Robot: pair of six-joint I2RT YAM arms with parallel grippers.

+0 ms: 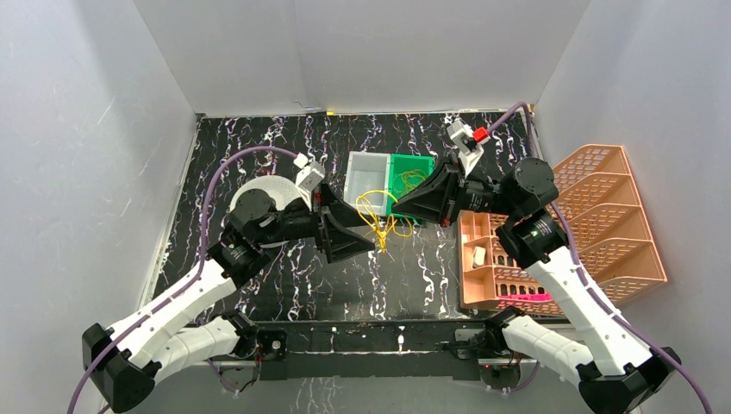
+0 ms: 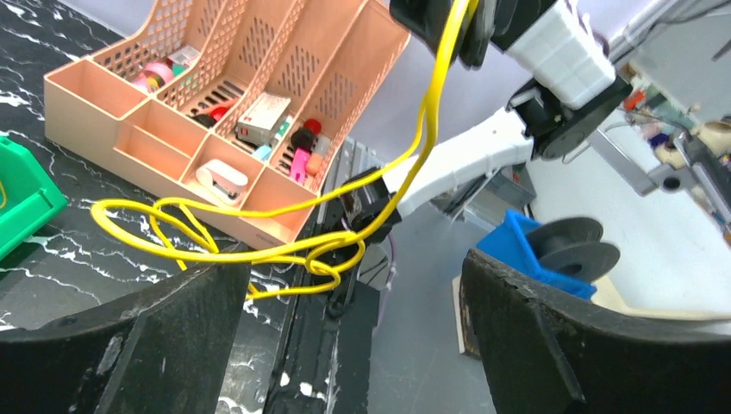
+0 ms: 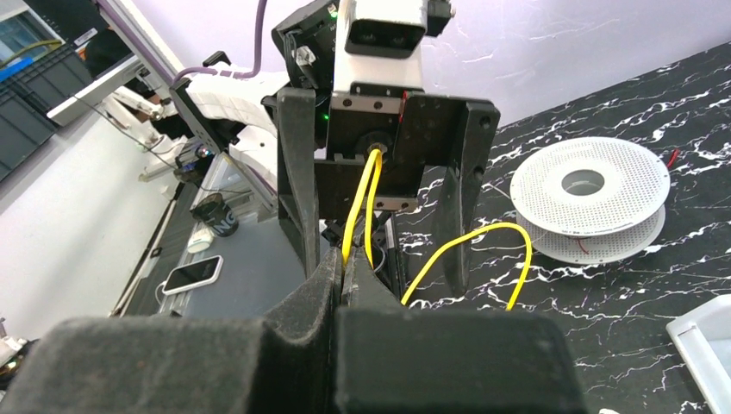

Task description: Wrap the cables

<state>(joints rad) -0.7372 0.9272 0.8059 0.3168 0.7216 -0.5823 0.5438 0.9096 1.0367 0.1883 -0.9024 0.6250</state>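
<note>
A yellow cable (image 1: 377, 220) hangs in loose loops above the black marbled table (image 1: 284, 285), in front of the bins. My right gripper (image 3: 342, 269) is shut on two strands of the cable (image 3: 360, 207), which rise toward the palm of my left gripper (image 3: 384, 269). The left gripper (image 2: 353, 345) faces it, open, and the cable (image 2: 259, 211) loops just ahead of and between its fingers (image 2: 155, 345), untouched. In the top view the left gripper (image 1: 355, 235) and right gripper (image 1: 395, 207) nearly meet. The white perforated spool (image 3: 590, 185) lies flat behind the left arm.
A white bin (image 1: 366, 175) and a green bin (image 1: 412, 164) holding more yellow wire stand at the back centre. A pink desk organizer (image 1: 491, 274) with small items, and its slatted trays (image 1: 616, 216), fills the right side. Grey walls enclose the table.
</note>
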